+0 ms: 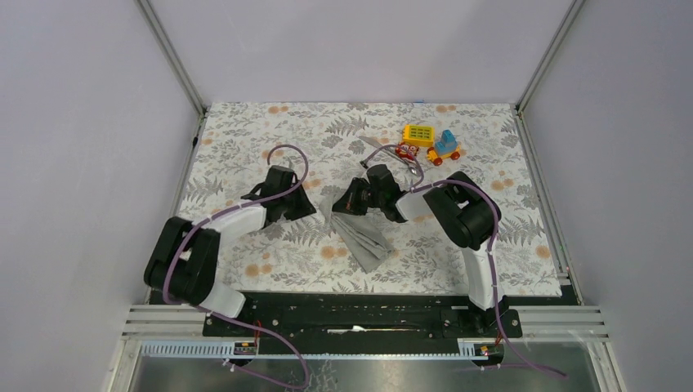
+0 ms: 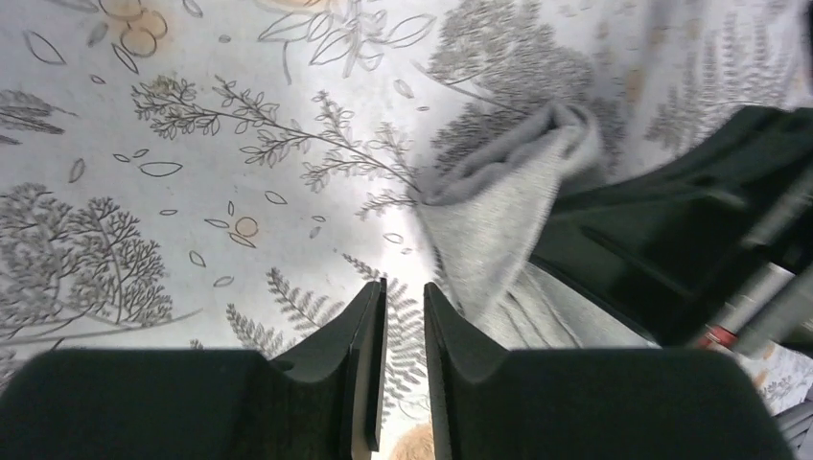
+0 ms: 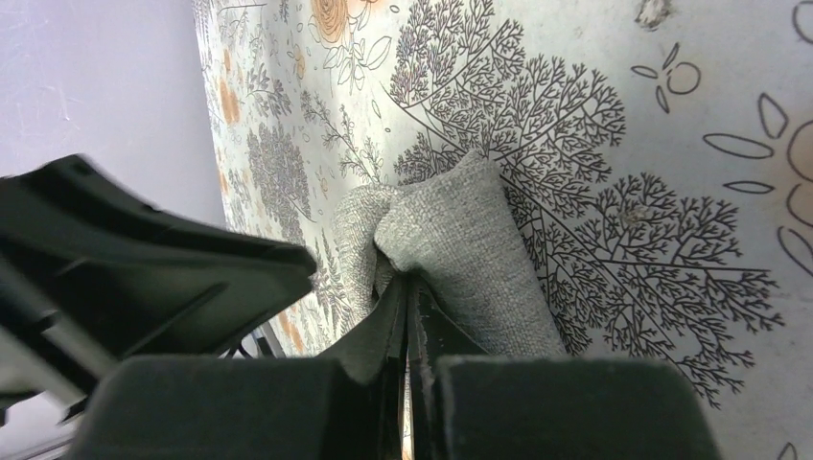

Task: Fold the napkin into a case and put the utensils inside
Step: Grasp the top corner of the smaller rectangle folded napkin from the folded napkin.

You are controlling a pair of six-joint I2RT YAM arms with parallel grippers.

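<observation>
Grey cloth napkin [image 1: 365, 238], plain and soft, lies folded into a long narrow shape near the middle of a table. The table is covered by a white tablecloth [image 1: 245, 139] printed with grey ferns and orange flowers. Seen from overhead, the folded cloth runs diagonally, with one end toward the table's centre and the other toward the near edge.

Two black robot arms reach in from the near edge, and their grippers meet at the far end of the napkin. The right gripper [image 3: 407, 292] is pinched tight on a bunched corner of the napkin, and the fabric puffs out just beyond its fingertips. The left gripper [image 2: 404, 287] sits just beside that same corner, its jaws a narrow slit apart with nothing between them. Only printed tablecloth shows through the gap. Whether its fingers touch the cloth cannot be told.

Toward the far right of the table, well apart from the napkin, sit colourful toy blocks [image 1: 419, 135]: a yellow brick, a small blue and yellow car, and a red piece.
</observation>
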